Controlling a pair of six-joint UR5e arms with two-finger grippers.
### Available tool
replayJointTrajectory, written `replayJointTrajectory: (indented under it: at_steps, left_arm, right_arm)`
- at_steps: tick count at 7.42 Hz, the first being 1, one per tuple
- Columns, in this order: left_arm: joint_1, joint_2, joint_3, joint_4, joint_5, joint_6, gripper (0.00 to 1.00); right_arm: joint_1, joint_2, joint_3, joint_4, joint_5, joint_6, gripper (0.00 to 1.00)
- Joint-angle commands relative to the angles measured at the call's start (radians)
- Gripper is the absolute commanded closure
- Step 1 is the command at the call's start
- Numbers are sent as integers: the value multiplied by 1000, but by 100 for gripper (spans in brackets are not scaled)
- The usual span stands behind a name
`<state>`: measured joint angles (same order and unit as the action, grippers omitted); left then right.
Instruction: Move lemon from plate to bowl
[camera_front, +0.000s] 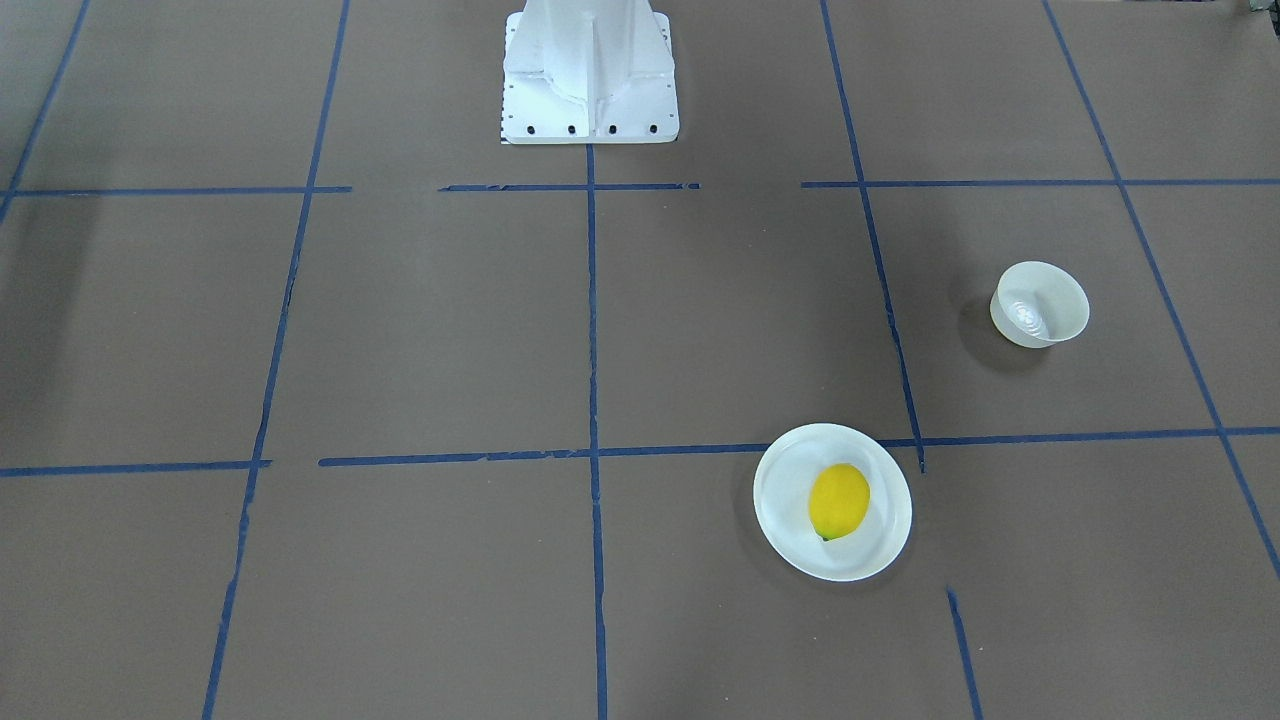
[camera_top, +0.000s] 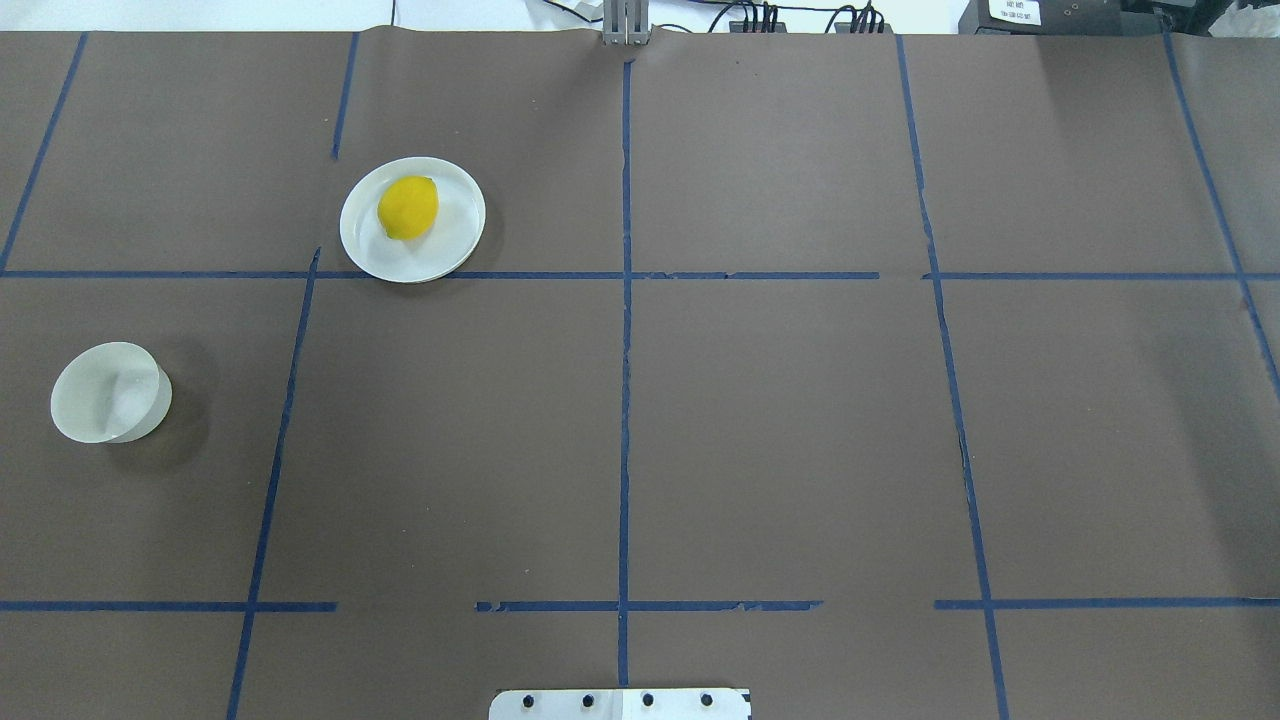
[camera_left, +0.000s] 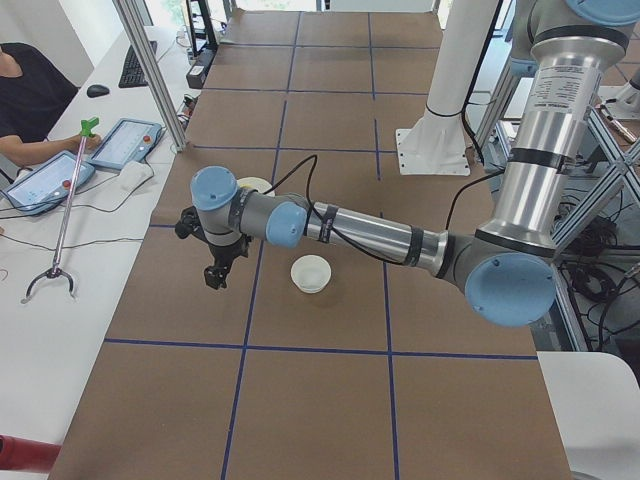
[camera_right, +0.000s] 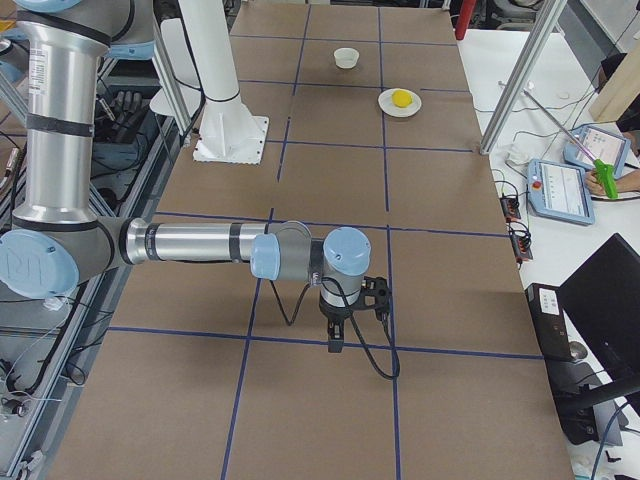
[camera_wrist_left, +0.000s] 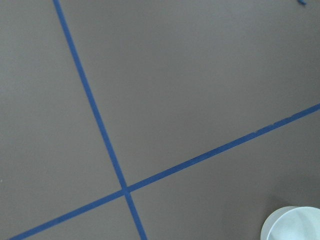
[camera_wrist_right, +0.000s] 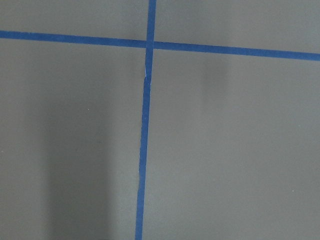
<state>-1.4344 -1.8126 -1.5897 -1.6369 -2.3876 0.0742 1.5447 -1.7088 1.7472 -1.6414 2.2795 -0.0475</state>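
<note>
**Lemon on the plate, the whole move left to do**

The lemon (camera_top: 408, 207) lies on its side in the middle of the plate (camera_top: 452, 243), on the robot's left half of the table (camera_top: 760, 420) and towards its far edge. The bowl (camera_top: 110, 392) stands empty and upright, further left and nearer the robot, well apart from the plate. Judging from this, no step is done: reaching, gripping, carrying and dropping all remain.

The left gripper (camera_left: 215, 275) hangs fingers-down over the table, near the bowl and short of the plate, and touches neither. Its wrist camera catches only a bit of the bowl's rim and no lemon, so it is not yet above the fruit. The right gripper (camera_right: 335, 340) hangs over the table's other end, well apart from the lemon. Both grippers show only in the side views, and both are wide open. Neither seems to hold anything.
</note>
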Motion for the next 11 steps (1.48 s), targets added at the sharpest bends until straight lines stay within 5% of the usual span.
replayJointTrajectory:
  at_steps: [1,5,7,9,11]
  left_arm:
    - [131,-106,-3,-1,-1,-275,0]
    - [346,-310,61,0,90,-669,0]
    - [397,-430,202,-15,91,-744,0]
    - [448,-490,383,-229,155,-850,0]
    - [477,-528,471,-281,183,-863,0]
  right_arm:
    - [0,0,0,0,0,0,0]
    - [0,0,0,0,0,0,0]
    - [0,0,0,0,0,0,0]
    - [0,0,0,0,0,0,0]
    - [0,0,0,0,0,0,0]
